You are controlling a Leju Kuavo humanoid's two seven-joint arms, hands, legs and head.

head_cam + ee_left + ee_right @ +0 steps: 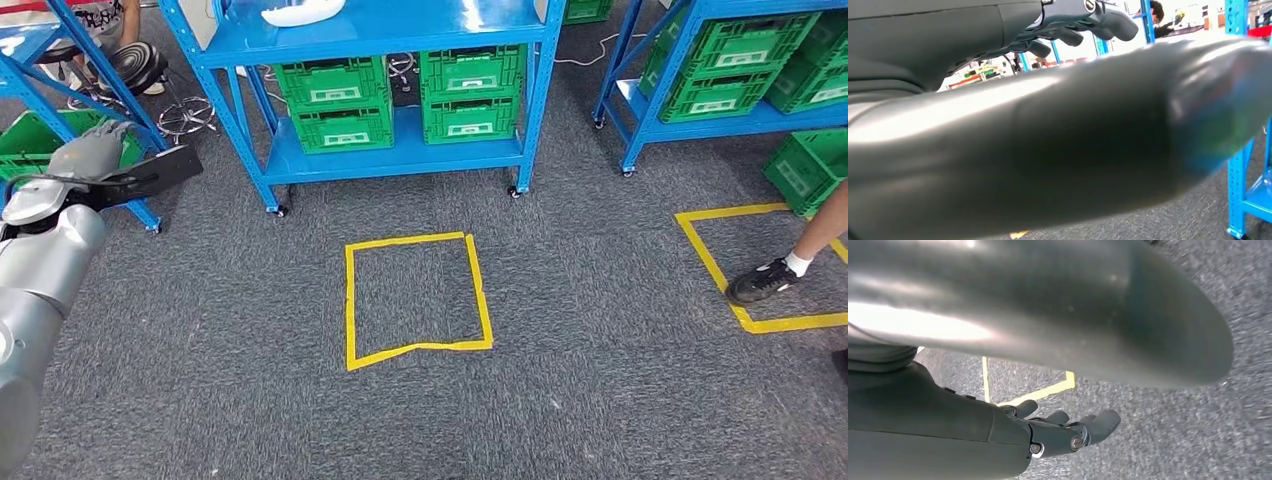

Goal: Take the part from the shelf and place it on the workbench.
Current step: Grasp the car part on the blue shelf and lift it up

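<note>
The white part (300, 12) lies on the top deck of the blue shelf (420, 38), cut off by the frame edge. My left hand (88, 152) is up at my side, fingers loose, holding nothing. My right hand (1068, 430) hangs slack over the carpet, empty too. The part looks like a smooth moulded shell (light and stiff, I'd guess, maybe slippery), so I'd wrap across its body, not pinch an edge.

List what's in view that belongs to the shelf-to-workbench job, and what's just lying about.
Job:
- white piece, likely the part, on top of the blue shelf
- left robot hand, dark flat piece at it; held or not, unclear
- right robot hand, holding nothing

Lying about:
- green crates
- yellow tape squares
- person's shoe
- stool
</note>
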